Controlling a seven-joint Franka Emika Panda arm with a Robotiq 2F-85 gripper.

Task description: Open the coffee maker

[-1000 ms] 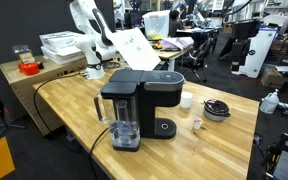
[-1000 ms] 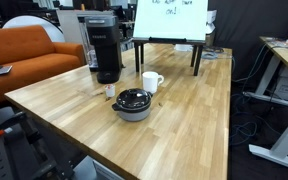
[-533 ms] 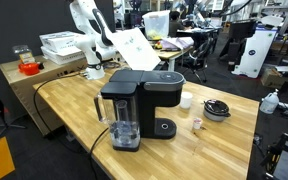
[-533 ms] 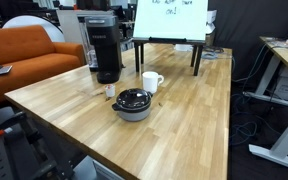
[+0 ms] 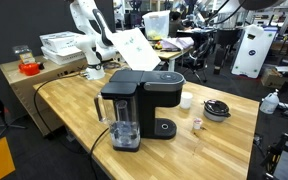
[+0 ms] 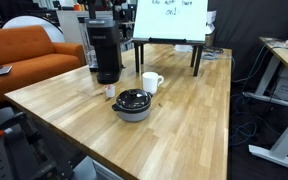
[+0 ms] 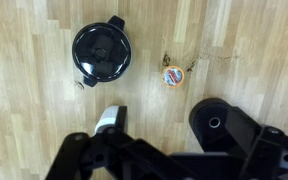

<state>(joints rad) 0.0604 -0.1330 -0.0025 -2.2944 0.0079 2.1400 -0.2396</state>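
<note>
The coffee maker (image 5: 139, 105) is a black boxy machine with a clear water tank on its side. It stands on the wooden table with its top lid down, and shows in both exterior views (image 6: 104, 48). My gripper (image 7: 164, 130) looks straight down at the table from well above it. Its dark fingers fill the bottom of the wrist view, spread apart with bare wood between them and nothing held. The coffee maker shows in part in the wrist view. The gripper shows in both exterior views.
A small black round object (image 7: 102, 50) and a small pod (image 7: 174, 75) lie on the table (image 7: 44, 90) below the wrist. A white mug (image 6: 152, 82) stands near the coffee maker. A whiteboard (image 6: 174, 20) stands at the table's far end.
</note>
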